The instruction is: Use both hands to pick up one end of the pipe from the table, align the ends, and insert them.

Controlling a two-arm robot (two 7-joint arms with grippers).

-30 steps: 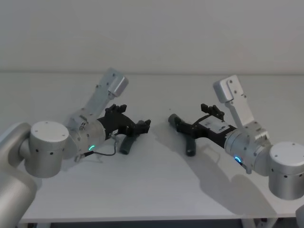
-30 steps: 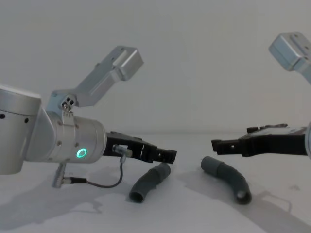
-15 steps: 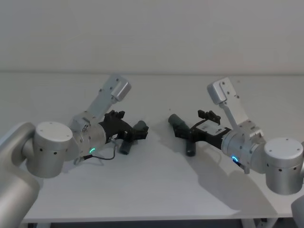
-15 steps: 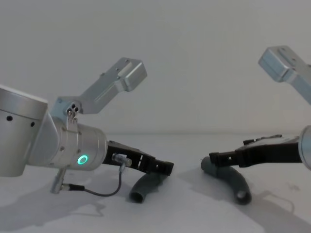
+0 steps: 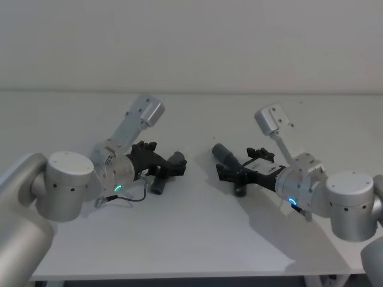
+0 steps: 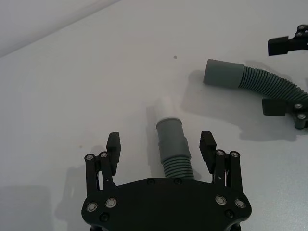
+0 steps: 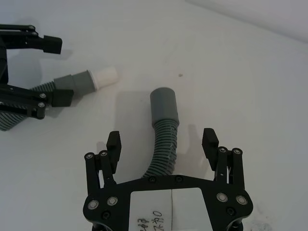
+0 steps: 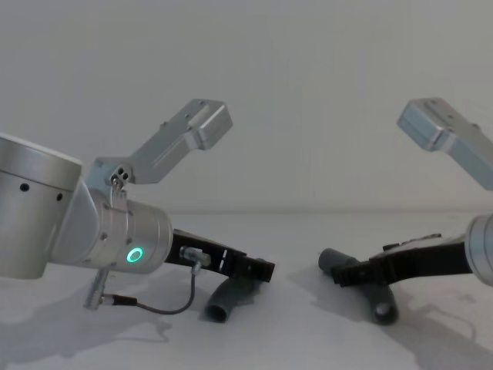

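Two dark grey ribbed pieces of the pipe lie on the white table (image 5: 197, 233). The left piece (image 5: 163, 179) has a white tip (image 7: 105, 76) and points toward the right piece (image 5: 230, 156). My left gripper (image 5: 175, 165) is low over the table and open, with its fingers either side of the left piece's cuff (image 6: 172, 140). My right gripper (image 5: 227, 173) is also open and low, straddling the ribbed middle of the right piece (image 7: 164, 137), whose smooth cuff (image 7: 163, 106) sticks out ahead of the fingers. Neither gripper's fingers touch the pipe.
A pale grey wall (image 5: 191, 42) stands behind the table. The table's front edge (image 5: 179, 276) runs below both arms. A thin grey cable (image 8: 166, 307) loops under the left wrist. Bare table lies between the two pieces.
Both grippers have come down toward the table and forward, from above the pieces to straddling them. The two pieces have not moved.
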